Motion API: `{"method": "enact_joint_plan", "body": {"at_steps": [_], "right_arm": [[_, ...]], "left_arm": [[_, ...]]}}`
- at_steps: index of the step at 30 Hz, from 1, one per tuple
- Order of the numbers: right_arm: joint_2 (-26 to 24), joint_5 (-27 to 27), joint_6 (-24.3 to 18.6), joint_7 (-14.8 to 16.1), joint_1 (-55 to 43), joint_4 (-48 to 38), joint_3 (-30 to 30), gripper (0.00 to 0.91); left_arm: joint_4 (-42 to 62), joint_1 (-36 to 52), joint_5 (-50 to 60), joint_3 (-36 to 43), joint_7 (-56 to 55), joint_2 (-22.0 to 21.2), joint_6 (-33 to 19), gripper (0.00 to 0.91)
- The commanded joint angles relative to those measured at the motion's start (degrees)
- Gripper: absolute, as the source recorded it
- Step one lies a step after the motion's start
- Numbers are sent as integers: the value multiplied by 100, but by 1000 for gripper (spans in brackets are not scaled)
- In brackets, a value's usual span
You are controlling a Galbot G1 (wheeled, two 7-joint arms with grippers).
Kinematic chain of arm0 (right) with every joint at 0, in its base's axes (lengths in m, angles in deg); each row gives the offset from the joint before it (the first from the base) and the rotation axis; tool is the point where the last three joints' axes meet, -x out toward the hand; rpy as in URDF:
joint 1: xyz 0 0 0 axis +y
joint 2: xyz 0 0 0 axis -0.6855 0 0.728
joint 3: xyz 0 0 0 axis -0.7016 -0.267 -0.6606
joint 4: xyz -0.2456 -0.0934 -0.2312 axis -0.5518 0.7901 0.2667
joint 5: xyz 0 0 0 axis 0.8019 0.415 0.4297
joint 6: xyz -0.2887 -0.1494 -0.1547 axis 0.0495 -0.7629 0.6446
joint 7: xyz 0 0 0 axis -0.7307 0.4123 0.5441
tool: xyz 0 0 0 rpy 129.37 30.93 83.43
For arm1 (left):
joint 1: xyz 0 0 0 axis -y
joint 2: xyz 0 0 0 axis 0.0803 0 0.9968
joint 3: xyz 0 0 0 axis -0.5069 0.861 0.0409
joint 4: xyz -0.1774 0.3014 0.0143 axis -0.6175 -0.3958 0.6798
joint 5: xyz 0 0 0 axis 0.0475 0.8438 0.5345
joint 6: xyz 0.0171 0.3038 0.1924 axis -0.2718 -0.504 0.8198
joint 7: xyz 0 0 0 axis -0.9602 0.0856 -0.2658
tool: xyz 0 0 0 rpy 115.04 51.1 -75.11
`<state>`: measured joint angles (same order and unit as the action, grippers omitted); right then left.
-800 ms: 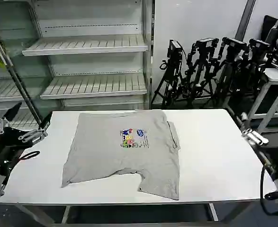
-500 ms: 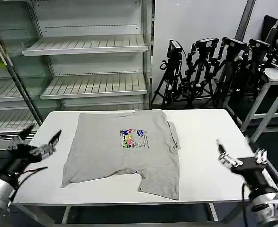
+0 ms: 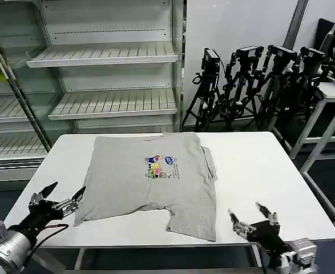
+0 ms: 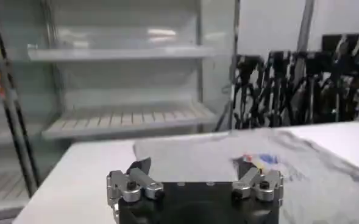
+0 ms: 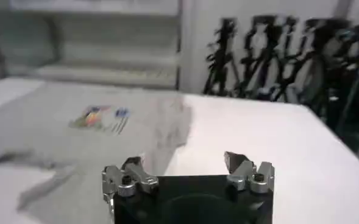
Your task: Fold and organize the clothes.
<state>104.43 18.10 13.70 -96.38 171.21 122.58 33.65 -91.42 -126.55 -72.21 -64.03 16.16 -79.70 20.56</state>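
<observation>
Lying spread on the white table (image 3: 253, 171), a light grey shirt (image 3: 150, 182) with a small multicoloured chest print (image 3: 161, 166) sits crooked, its near hem rumpled and its right sleeve tucked. The left gripper (image 3: 59, 201) hovers at the near left, just beside the shirt's corner, jaws wide. The right gripper (image 3: 253, 221) hovers at the near right edge, apart from the cloth, jaws wide. Grabbing the bunched hem risks pinching one layer and folding unevenly, or dragging cloth off the near edge. Beyond stand shelves (image 3: 107, 54) and tripods (image 3: 253, 85); nothing blocks either gripper.
</observation>
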Motion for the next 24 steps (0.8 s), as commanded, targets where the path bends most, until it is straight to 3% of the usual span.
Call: {"method": "enact_joint_plan", "body": {"at_steps": [1,5,12,24], "right_arm": [[-595,430,397,832,-389,-131,-524,907],[-530,426,396,805,-395,-128,-612,907],[-162,500,331,699,-842,-401,-1268,907],[-19,533,287,694,-1279,-536,-1550,907]], "left_arm": [[118,-135,0,174,-58,-38,130,907],[197,-102,17,253,-52,-38,134,907],[689,242,220,771,-30,-67,141,907],[1538,587,424,1308,7,97,51,907]]}}
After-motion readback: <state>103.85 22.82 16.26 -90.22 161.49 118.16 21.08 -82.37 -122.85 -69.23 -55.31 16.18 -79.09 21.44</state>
